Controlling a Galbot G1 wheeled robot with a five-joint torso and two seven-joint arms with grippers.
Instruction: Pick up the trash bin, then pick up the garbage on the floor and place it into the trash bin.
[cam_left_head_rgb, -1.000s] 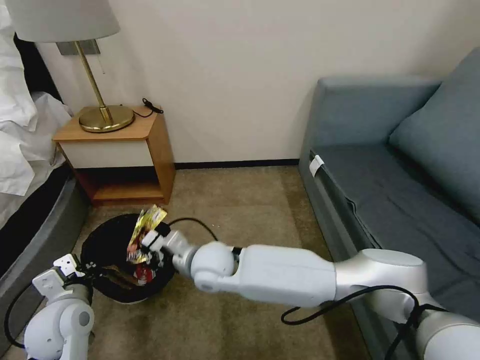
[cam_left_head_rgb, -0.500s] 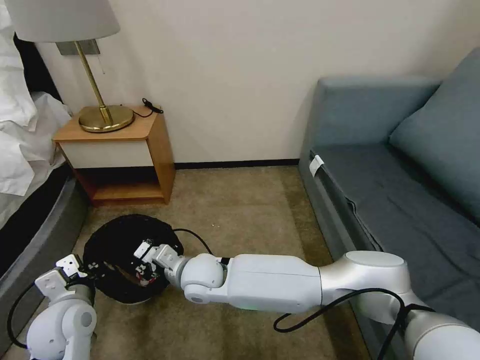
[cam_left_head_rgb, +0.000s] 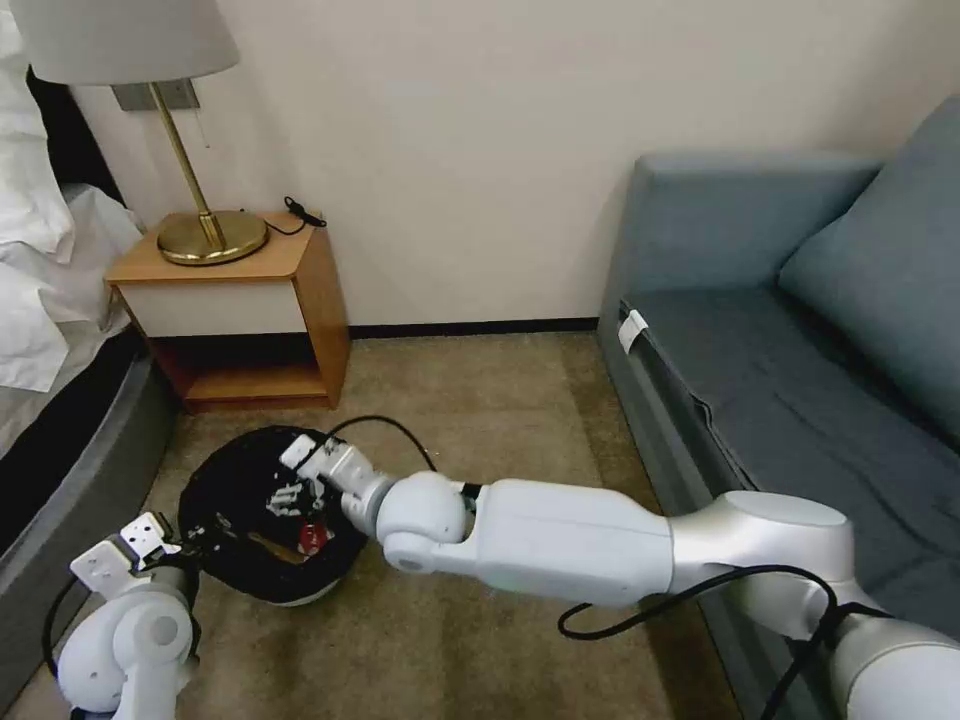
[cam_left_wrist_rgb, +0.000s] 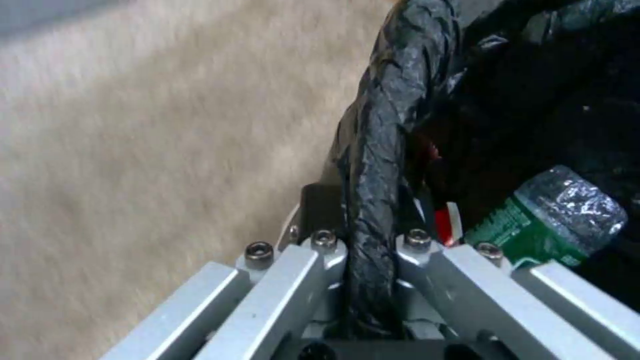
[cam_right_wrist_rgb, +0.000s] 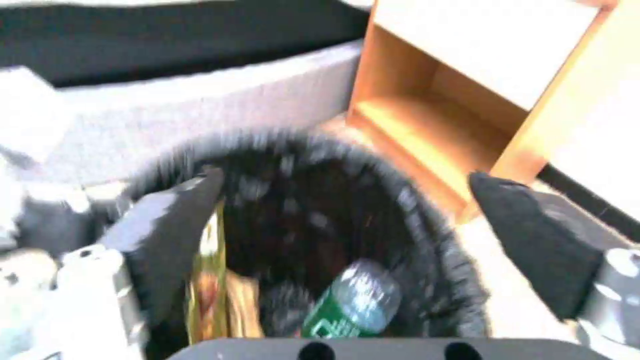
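The trash bin (cam_left_head_rgb: 262, 590), white with a black bag over its rim, stands on the carpet just off the bed's corner. My left gripper (cam_left_head_rgb: 190, 535) is shut on the bin's near-left rim (cam_left_wrist_rgb: 373, 165); the bag's edge runs between its fingers (cam_left_wrist_rgb: 313, 260). My right gripper (cam_left_head_rgb: 290, 492) hovers over the bin's mouth, open and holding nothing, its dark pads (cam_right_wrist_rgb: 533, 235) spread wide. Garbage lies inside the bin (cam_right_wrist_rgb: 433, 235): a green bottle (cam_right_wrist_rgb: 353, 305) (cam_left_wrist_rgb: 547, 225), a brown-yellow snack wrapper (cam_right_wrist_rgb: 213, 295), a red-white wrapper (cam_left_head_rgb: 312, 537) (cam_left_wrist_rgb: 445, 227) and brown paper (cam_left_head_rgb: 270, 545).
A wooden nightstand (cam_left_head_rgb: 240, 310) with a brass lamp (cam_left_head_rgb: 205, 235) stands behind the bin. The bed (cam_left_head_rgb: 60, 430) borders it on the left, and a blue-grey sofa (cam_left_head_rgb: 800, 380) fills the right. Open carpet (cam_left_head_rgb: 480, 410) lies between nightstand and sofa.
One second ago my right gripper held the snack wrapper above the bin. It dipped into the bin, let the wrapper go, and has risen again, open. The bin shifted slightly right.
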